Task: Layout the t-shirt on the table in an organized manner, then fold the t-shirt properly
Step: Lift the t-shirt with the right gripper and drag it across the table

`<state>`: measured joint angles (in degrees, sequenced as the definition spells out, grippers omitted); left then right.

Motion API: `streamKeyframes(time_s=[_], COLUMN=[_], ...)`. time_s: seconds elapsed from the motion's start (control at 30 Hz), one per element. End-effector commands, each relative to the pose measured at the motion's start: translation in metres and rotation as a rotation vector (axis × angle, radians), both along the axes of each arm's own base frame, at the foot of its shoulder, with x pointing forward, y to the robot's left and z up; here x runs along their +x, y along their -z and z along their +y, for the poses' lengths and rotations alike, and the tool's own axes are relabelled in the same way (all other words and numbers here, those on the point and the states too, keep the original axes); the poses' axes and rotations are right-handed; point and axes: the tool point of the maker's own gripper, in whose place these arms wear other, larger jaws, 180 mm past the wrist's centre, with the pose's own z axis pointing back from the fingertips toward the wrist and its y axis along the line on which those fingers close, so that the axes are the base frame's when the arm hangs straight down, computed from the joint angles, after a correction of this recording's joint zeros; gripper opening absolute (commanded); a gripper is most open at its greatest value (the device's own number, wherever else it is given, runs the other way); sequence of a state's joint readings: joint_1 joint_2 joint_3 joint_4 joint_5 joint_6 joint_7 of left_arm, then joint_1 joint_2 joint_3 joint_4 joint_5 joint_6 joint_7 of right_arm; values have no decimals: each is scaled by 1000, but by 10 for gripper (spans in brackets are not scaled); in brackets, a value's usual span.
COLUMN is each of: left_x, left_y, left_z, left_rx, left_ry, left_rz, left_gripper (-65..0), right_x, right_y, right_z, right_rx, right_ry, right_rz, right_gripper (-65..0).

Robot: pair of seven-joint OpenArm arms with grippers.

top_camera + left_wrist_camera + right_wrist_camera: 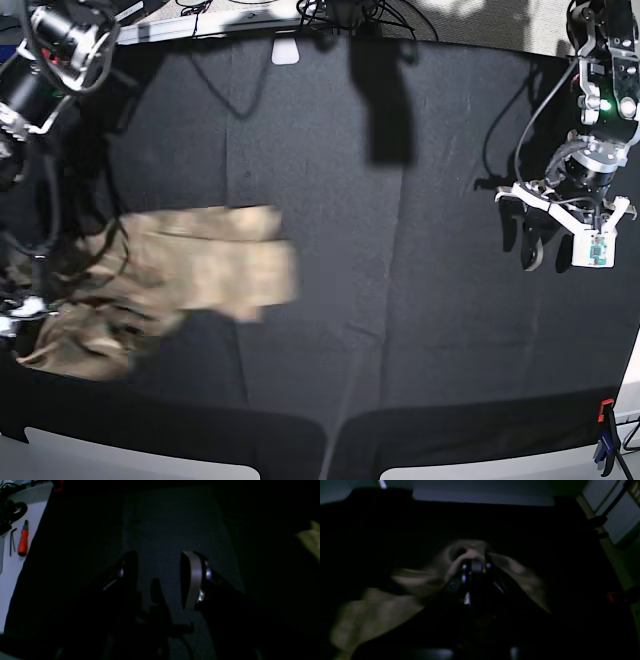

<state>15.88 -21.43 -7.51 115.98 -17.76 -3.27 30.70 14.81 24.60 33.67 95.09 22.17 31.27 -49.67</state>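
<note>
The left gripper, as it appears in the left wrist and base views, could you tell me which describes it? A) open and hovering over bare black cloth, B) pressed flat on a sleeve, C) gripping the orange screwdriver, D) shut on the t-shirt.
A: the left gripper shows its two fingers spread apart with only the table between them, and the t-shirt lies far across the table from it.

Motion blur smears the t-shirt [190, 275] in the base view and hides its print and outline. The right end effector [475, 566] appears dark and soft, buried in blurred fabric. The shirt's left part runs behind the arm at the picture's edge.
</note>
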Motion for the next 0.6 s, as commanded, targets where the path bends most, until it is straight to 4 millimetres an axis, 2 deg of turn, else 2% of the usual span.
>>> streamKeyframes(time_s=[0.0, 0.07, 0.13, 0.23, 0.3, 0.4, 0.47, 0.57], left_x=[4, 4, 4, 4, 4, 4, 4, 4], left_y=[-15, -15, -15, -15, -15, -15, -15, -15], left_z=[1, 1, 1, 1, 1, 1, 1, 1], left_rx=[10, 10, 9, 9, 9, 9, 10, 10], left_ry=[4, 4, 5, 4, 4, 4, 4, 4], left_rz=[-53, -53, -53, -53, -53, -53, -53, -53], left_gripper=[-392, -392, -392, -392, -392, -392, -392, -392], right_x=[5, 7, 12, 22, 30, 43, 48, 49], right_y=[-29, -28, -25, -17, -12, -14, -25, -59], right_z=[3, 10, 26, 69, 109, 183, 239, 319], right_rx=[-8, 7, 28, 69, 94, 119, 135, 131], right_ry=[-29, -50, -96, -216, -319, -486, -608, -791], right_rz=[-90, -93, -93, -80, -69, -74, -102, -177], right_gripper=[-650, -650, -650, -650, -650, -650, -650, -650])
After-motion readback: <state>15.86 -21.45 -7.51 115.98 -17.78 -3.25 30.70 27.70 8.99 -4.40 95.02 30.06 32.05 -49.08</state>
